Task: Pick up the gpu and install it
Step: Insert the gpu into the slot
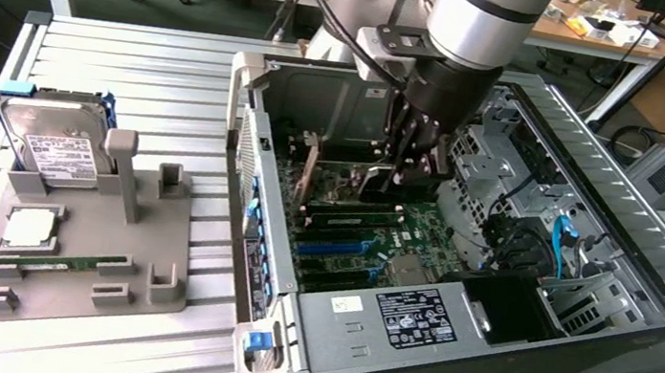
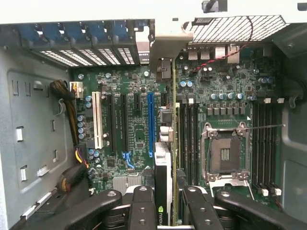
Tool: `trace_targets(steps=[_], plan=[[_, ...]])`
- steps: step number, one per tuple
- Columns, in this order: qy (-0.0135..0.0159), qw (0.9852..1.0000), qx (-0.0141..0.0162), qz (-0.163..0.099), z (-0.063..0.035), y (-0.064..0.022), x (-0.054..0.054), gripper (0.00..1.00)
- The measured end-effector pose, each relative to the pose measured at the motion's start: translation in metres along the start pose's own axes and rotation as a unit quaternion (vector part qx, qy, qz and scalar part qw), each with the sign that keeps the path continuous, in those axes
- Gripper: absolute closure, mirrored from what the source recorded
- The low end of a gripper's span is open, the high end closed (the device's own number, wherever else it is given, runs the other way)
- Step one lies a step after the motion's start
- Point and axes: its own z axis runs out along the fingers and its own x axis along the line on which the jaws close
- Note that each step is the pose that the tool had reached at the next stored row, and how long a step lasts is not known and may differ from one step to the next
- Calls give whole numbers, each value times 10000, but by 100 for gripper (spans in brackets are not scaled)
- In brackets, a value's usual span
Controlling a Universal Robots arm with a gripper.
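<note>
Wrist view: the gpu [image 2: 163, 165] is seen edge-on, gripped between the partly closed fingers [image 2: 144, 211] of the gripper [image 2: 169, 213]. It is held upright over the motherboard [image 2: 129, 124], just beside the long blue slot [image 2: 150, 124]. From the exterior view, the arm is seen reaching down inside the open computer case [image 1: 594, 153], with the card kept close above the board, well apart from the grey parts holder [image 1: 80, 250] on the table.

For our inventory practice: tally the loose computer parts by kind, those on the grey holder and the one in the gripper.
Boxy silver hard drive with white label: 1
Square silver processor chip: 1
Slim green memory stick: 1
Thin dark gpu card held by the gripper: 1
Total: 4
</note>
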Motion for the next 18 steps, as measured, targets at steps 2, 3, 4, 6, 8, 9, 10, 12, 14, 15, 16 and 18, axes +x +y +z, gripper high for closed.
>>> trace_targets(steps=[2, 3, 4, 6, 8, 9, 10, 12, 14, 15, 16, 18], plan=[[1, 10000, 0, -1, 41, 0, 0, 73], [1, 10000, 0, -2, 58, 0, 0, 73], [0, 10000, 0, -2, 79, 1, 1, 73], [0, 10000, 0, -3, 132, 1, 1, 73], [0, 10000, 0, -4, 177, 1, 1, 73], [0, 10000, 0, -4, 209, 1, 1, 73], [1, 10000, 0, -4, 247, 2, 1, 73], [1, 10000, -1, -4, 252, 2, 1, 73], [1, 10000, 0, -4, 253, 2, 1, 73], [1, 10000, 0, -4, 253, 2, 1, 73], [1, 10000, 0, -4, 253, 2, 1, 73], [1, 10000, 0, -4, 253, 2, 1, 73]])
